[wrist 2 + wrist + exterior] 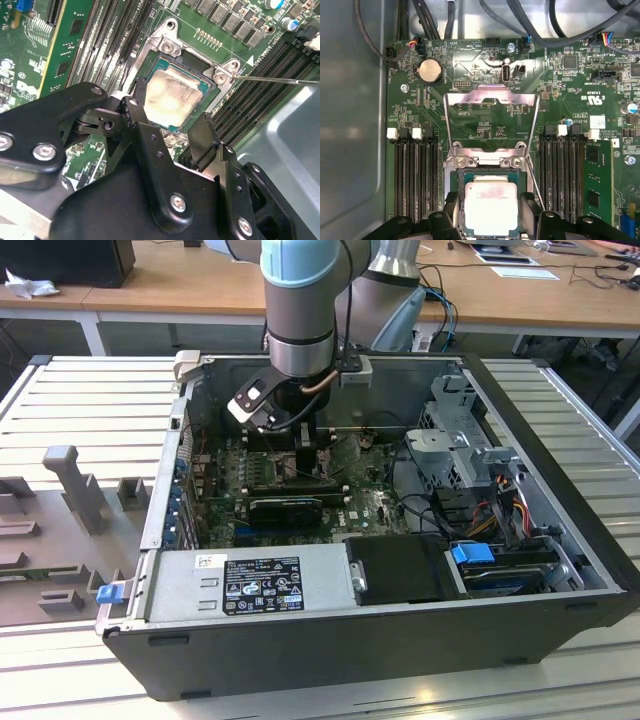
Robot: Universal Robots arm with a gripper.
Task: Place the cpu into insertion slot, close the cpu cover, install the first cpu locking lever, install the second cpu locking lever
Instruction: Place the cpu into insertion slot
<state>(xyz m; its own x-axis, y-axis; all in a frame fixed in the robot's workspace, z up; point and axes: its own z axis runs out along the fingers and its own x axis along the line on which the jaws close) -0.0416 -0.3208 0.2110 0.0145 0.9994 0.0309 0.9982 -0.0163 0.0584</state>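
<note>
- Your gripper [300,445] hangs low inside the computer case [560,440], right over the socket. In both wrist views it sits at the cpu [170,97] [491,205].
- The claw is open and is not pinching the chip.
- The cpu lies face up within the insertion slot [202,87], its edges lined up with the dark frame. It looks flat, though the near edge is hidden by the claw.
- The cpu cover [491,96] stands open, hinged up on the far side of the slot and not yet lowered.
- A locking lever [275,80] juts free as a thin rod beside the slot, unlatched.
- The memory slots [417,180] flank the socket on the motherboard [470,65].
- Main risk: if the open claw catches the chip, any rise or sideways drift would likely drag it askew, and a tilted corner could crush the socket contacts.
- Second risk: the raised cover and loose lever sit near the claw's body. A careless sweep could snag them or drop the cover onto a chip that isn't seated.
</note>
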